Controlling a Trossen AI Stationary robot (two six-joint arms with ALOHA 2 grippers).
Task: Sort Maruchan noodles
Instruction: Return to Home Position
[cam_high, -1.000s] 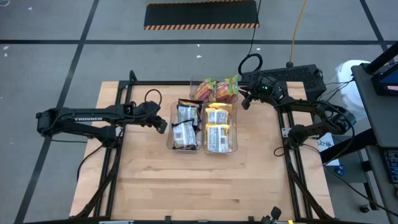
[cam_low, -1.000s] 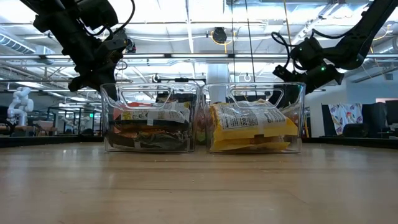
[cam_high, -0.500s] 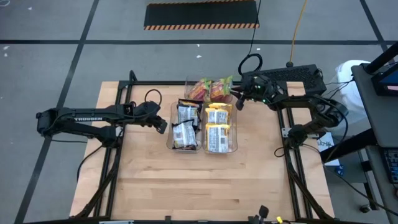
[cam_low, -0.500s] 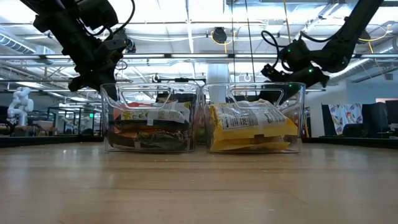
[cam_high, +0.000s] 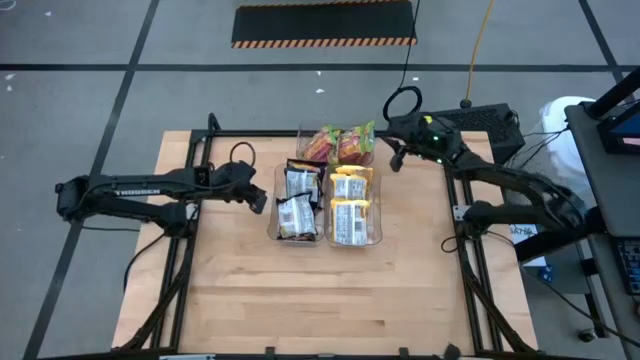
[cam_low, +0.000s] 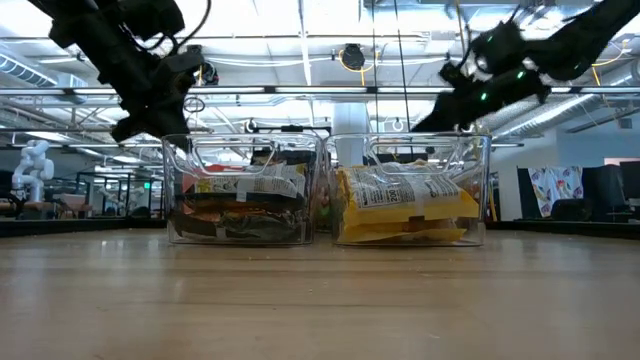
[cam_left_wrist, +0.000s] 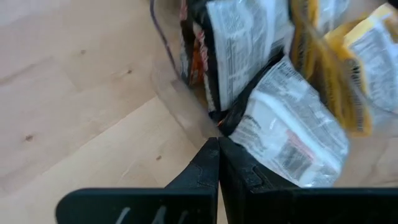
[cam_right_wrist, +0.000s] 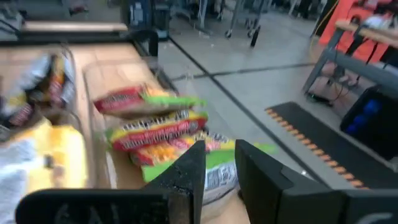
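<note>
Pale wooden boards of the counter (cam_high: 250, 290) fill the high view, with grey taped floor around them and a bright workshop beyond in the low view. Two dark arms reach in from either side.

Since half a second ago the right arm (cam_high: 500, 180) has drawn back from the far clear plastic bin (cam_high: 300, 133) and lifted, so in the low view it now rides above the bin rims. A second ago that bin sat slightly further right; it has kept its new place just behind the other two. The left arm (cam_high: 140, 187) has hardly stirred, its tip just beside the outer wall of the left clear plastic bin (cam_low: 310, 160). I judge the nudging finished and the arms bound for rest. The sort looks complete, with no packet loose on the counter.

The Maruchan noodles, small flat rectangular plastic packets, are all binned:
- The dark brown ones (cam_high: 295, 215) are in the left bin.
- The yellow ones (cam_high: 352, 220) are in the right clear plastic bin (cam_low: 470, 170).
- The pink-green ones (cam_high: 340, 145) are in the far bin.

The front packets lean with pale backs up, and their long axes seem to run front to back along their bins. The pink-green pair lean together, and I cannot settle which way their long axis runs.

The left jaws are pressed together and empty. The right jaws stand a narrow gap apart, holding nothing.
</note>
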